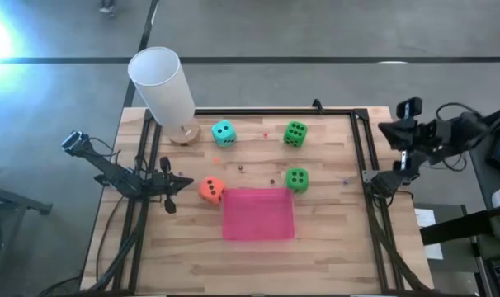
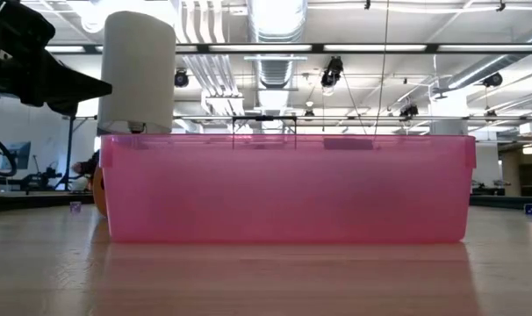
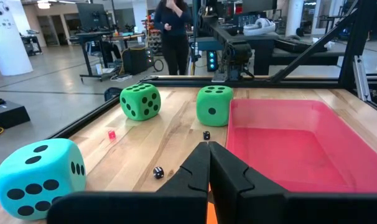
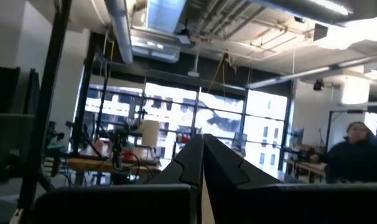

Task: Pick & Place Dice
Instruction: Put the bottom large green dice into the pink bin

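Note:
Four dice rest on the wooden table: a teal die (image 1: 224, 133) (image 3: 42, 177) and a green die (image 1: 295, 134) (image 3: 140, 101) toward the far edge, a second green die (image 1: 297, 179) (image 3: 214, 105) by the far right corner of the pink bin (image 1: 258, 213), and an orange die (image 1: 211, 190) at the bin's left. My left gripper (image 1: 188, 183) (image 3: 208, 149) is shut and level just left of the orange die, which shows as a sliver below its fingers. My right gripper (image 4: 203, 146) is shut and raised off the table's right edge (image 1: 392, 132), tilted up toward the room.
A tall white cylinder (image 1: 163, 91) (image 2: 136, 75) stands at the far left corner. Tiny black dice (image 3: 158, 172) and a tiny red one (image 3: 111, 134) lie between the big dice. A black frame (image 1: 361, 140) rims the table. People show in the room beyond.

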Available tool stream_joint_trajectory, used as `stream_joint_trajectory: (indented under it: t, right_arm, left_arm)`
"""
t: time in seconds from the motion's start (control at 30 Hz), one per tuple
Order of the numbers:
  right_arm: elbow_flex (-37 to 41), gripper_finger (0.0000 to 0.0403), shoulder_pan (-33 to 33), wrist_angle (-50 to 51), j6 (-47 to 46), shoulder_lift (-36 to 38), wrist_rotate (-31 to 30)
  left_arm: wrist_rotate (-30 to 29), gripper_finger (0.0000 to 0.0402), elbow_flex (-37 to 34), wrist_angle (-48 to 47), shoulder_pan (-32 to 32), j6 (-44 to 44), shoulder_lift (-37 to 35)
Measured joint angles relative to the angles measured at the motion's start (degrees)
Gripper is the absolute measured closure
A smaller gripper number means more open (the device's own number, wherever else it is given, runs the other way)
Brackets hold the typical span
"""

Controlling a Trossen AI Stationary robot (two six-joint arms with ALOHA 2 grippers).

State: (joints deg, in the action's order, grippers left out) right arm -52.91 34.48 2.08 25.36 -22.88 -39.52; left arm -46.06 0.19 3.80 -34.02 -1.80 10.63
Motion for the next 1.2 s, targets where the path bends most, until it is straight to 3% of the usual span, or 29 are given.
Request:
stream_joint_trajectory:
  t: [0.27, 0.53, 0.83, 1.2]
  right_arm:
    - [-13.9, 0.0394, 0.0, 19.1, -14.9, -6.3, -10.0]
    - [-19.5, 0.0394, 0.0, 39.3, -33.9, -11.1, -14.7]
    - [-19.1, 0.0394, 0.0, 54.4, -56.0, -15.6, -14.5]
    - [-16.3, 0.0394, 0.0, 68.0, -77.0, -21.9, -9.8]
  left_arm:
    - [0.0, 0.0395, 0.0, 0.0, 0.0, 0.0, 0.0]
    - [0.0, 0.0395, 0.0, 0.0, 0.0, 0.0, 0.0]
    - [0.0, 0.0395, 0.0, 0.0, 0.0, 0.0, 0.0]
    - [0.0, 0.0395, 0.0, 0.0, 0.0, 0.0, 0.0]
